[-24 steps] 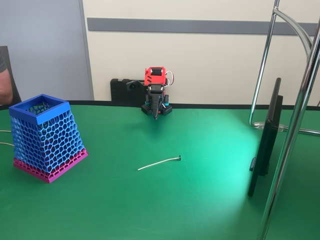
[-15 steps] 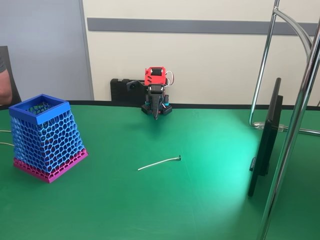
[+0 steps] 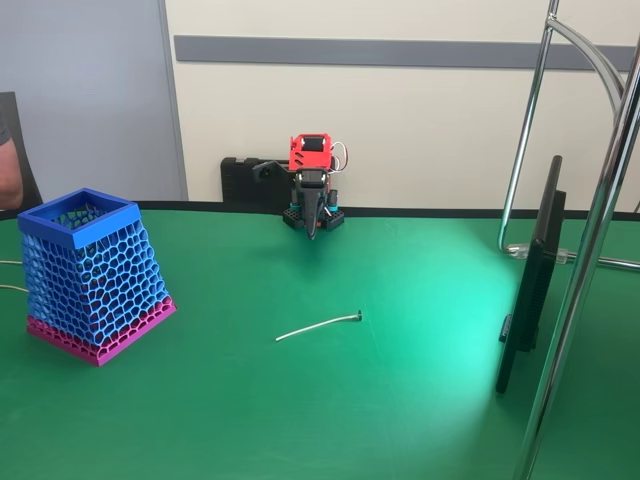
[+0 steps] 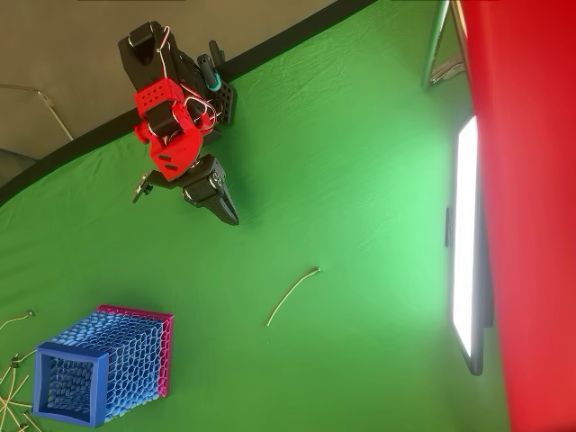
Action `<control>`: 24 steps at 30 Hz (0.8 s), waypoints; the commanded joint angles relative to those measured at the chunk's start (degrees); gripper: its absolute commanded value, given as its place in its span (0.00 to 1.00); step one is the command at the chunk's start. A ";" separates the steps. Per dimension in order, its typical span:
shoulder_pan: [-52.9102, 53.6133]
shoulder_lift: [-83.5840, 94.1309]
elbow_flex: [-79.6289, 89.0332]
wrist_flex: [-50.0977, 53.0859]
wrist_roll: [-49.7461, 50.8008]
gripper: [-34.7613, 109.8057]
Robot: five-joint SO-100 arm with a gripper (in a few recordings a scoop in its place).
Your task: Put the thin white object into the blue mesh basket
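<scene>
Arm: folded at the far edge of the worktop (image 3: 300,400), red upper body over a dark base; across the last second its pose matched the two earlier pictures, with at most a slight stir at the small dark part to the left of the red housing in the fixed view.
Tool (image 3: 313,232): pointed down near the arm's base, tip close to the green cloth; in the overhead view the tool (image 4: 229,216) read as one dark tapered wedge, fingers together and clamped on nothing.
Thin white object (image 3: 318,325): lay flat on the worktop, slightly curved, dark tip at its right end in the fixed view; in the overhead view the thin white object (image 4: 292,296) sat well apart from the tool, in the same place as in the earlier pictures.
Blue mesh basket (image 3: 92,270): stood upright at the left of the fixed view, solid rim open upward, pink band at its foot; well apart from the object; blue mesh basket (image 4: 99,364) at lower left overhead.
Change: practically none; nothing on the cloth had shifted.
Meaning for the task: judged not yet started; the reach toward the object, the grasp and the carry to the basket all remained.
Handling note: so slender and flat a strip probably called for a low, exact pinch.
</scene>
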 commanded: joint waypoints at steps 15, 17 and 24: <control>-0.88 -30.32 -17.84 -3.16 -8.00 0.24; -1.58 -34.89 -20.04 -3.78 -9.14 0.24; -2.37 -47.81 -28.04 -4.04 -10.63 0.24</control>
